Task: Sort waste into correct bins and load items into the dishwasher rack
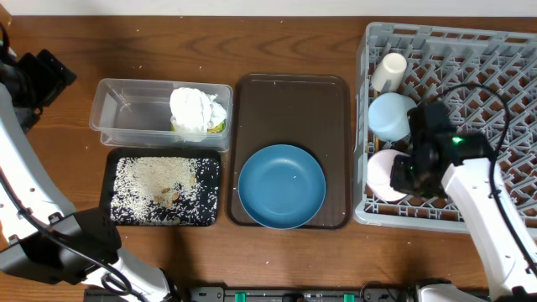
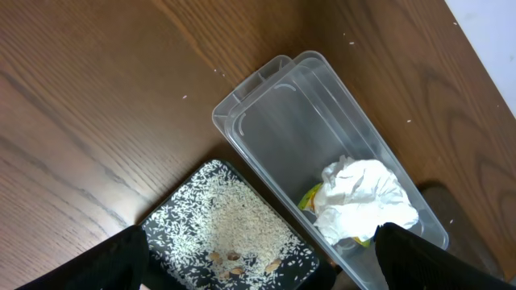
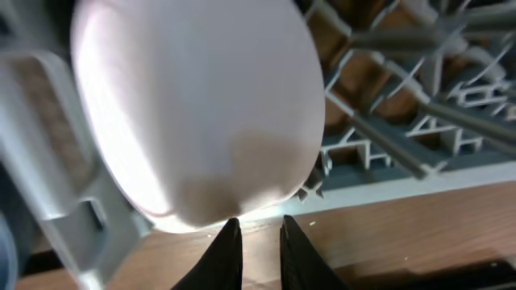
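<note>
Right tool (image 3: pixel 258 235), tips nearly together at pinkish-white bowl (image 3: pixel 201 105) rim just ahead, grip unclear; best seat bowl on edge between dishwasher rack (image 3: pixel 435 179) pegs before backing off.

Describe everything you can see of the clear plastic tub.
The clear plastic tub is a rectangular, see-through container with rounded corners and a lipped rim. It stands lidless and upright on the wooden table, left of the brown tray. Its long side lies against the shallow black tray, apparently touching. At its right end, crumpled white napkins sit over a yellow-green wrapper; the rest is bare.
</note>
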Controlling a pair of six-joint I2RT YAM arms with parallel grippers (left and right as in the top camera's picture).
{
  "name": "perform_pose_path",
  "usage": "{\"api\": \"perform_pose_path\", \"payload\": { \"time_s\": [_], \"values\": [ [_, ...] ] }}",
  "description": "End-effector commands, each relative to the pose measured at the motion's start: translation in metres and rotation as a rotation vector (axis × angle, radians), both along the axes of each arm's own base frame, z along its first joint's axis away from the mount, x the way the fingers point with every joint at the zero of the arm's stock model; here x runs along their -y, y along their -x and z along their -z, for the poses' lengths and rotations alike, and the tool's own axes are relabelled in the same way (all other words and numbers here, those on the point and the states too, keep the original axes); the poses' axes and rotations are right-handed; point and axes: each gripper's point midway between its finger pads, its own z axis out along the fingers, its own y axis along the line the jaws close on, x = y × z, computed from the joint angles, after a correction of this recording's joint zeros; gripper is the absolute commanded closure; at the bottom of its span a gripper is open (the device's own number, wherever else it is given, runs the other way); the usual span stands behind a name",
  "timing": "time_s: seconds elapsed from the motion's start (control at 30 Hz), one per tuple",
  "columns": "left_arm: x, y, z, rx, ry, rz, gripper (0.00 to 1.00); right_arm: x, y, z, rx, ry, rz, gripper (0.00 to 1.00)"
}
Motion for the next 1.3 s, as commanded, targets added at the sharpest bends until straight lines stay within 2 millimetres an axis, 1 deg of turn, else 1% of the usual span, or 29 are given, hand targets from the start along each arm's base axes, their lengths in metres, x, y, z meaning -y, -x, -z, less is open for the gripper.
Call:
{"api": "perform_pose_path", "payload": {
  "time_s": [0.0, 0.07, 0.1, 0.17, 0.23, 0.3, 0.37, 0.47, 0.5, 0.57, 0.63, 0.7, 0.83, 0.97, 1.17, 1.27],
  "values": [
    [-0.003, 0.001, 0.002, -0.007, -0.001, -0.009, 0.08, -0.005, -0.02, -0.037, 0.087, -0.023, -0.064, 0.84],
    [-0.003, 0.001, 0.002, -0.007, -0.001, -0.009, 0.08, -0.015, -0.026, -0.055, 0.122, -0.074, -0.122, 0.81],
    [-0.003, 0.001, 0.002, -0.007, -0.001, -0.009, 0.08, -0.021, -0.029, -0.061, 0.141, -0.1, -0.141, 0.78],
    [-0.003, 0.001, 0.002, -0.007, -0.001, -0.009, 0.08, -0.026, -0.036, -0.071, 0.178, -0.129, -0.151, 0.77],
    [-0.003, 0.001, 0.002, -0.007, -0.001, -0.009, 0.08, -0.027, -0.046, -0.074, 0.221, -0.128, -0.153, 0.77],
    [-0.003, 0.001, 0.002, -0.007, -0.001, -0.009, 0.08, -0.028, -0.059, -0.073, 0.265, -0.127, -0.153, 0.8],
    [-0.003, 0.001, 0.002, -0.007, -0.001, -0.009, 0.08, -0.03, -0.073, -0.068, 0.315, -0.133, -0.146, 0.8],
    [-0.003, 0.001, 0.002, -0.007, -0.001, -0.008, 0.08, -0.035, -0.09, -0.058, 0.369, -0.136, -0.157, 0.79],
    [-0.003, 0.001, 0.002, -0.007, -0.001, -0.009, 0.08, -0.037, -0.095, -0.054, 0.382, -0.138, -0.161, 0.78],
    [-0.003, 0.001, 0.002, -0.007, -0.002, -0.009, 0.08, -0.042, -0.104, -0.046, 0.411, -0.142, -0.176, 0.71],
    [-0.003, 0.001, 0.002, -0.007, -0.001, -0.009, 0.08, -0.049, -0.114, -0.035, 0.434, -0.147, -0.192, 0.7],
    [-0.003, 0.001, 0.002, -0.007, -0.001, -0.009, 0.08, -0.055, -0.122, -0.026, 0.445, -0.147, -0.208, 0.67],
    [-0.003, 0.001, 0.002, -0.007, -0.001, -0.009, 0.08, -0.065, -0.135, -0.012, 0.451, -0.141, -0.254, 0.66],
    [-0.003, 0.001, 0.002, -0.007, -0.001, -0.009, 0.08, -0.071, -0.143, 0.001, 0.443, -0.143, -0.263, 0.68],
    [-0.003, 0.001, 0.002, -0.007, -0.001, -0.009, 0.08, -0.071, -0.142, 0.017, 0.401, -0.138, -0.262, 0.69],
    [-0.003, 0.001, 0.002, -0.007, -0.001, -0.009, 0.08, -0.075, -0.141, 0.022, 0.384, -0.139, -0.271, 0.7]
  ]
}}
